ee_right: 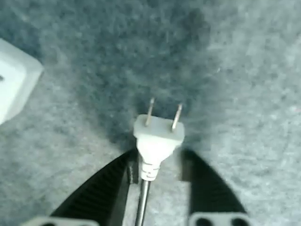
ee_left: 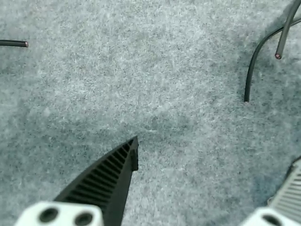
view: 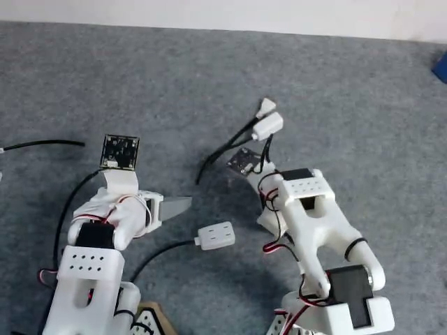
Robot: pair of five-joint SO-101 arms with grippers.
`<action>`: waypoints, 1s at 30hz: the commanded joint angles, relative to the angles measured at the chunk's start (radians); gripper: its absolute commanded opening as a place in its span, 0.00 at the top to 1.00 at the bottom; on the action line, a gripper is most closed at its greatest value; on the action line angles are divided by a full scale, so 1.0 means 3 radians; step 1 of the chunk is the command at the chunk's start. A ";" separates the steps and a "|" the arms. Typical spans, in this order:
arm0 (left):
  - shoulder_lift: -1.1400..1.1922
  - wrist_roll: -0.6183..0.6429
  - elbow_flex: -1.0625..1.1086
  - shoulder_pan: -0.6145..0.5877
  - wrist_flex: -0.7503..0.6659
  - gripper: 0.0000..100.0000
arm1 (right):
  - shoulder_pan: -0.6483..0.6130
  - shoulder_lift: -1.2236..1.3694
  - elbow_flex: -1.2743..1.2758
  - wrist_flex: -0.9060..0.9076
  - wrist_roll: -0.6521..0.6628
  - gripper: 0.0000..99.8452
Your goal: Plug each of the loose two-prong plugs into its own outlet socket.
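Two thin prongs stick out of the plug (ee_right: 158, 132), which the right claw (ee_right: 157, 162) is about to pinch by its narrow rear, just above the carpet (ee_right: 244, 56) and near the outlet (ee_right: 11, 84). Light, hard, smooth plastic, it would likely twist in that grip, and its stiff cable (ee_right: 141, 207) may tug. The flat body sides look the safer hold. The left claw (ee_left: 214, 157) gapes wide, empty.
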 commanded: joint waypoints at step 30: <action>-0.0008 0.0010 -0.0018 -0.0008 -0.0046 0.54 | -0.0043 0.0136 0.0243 0.0054 -0.0051 0.97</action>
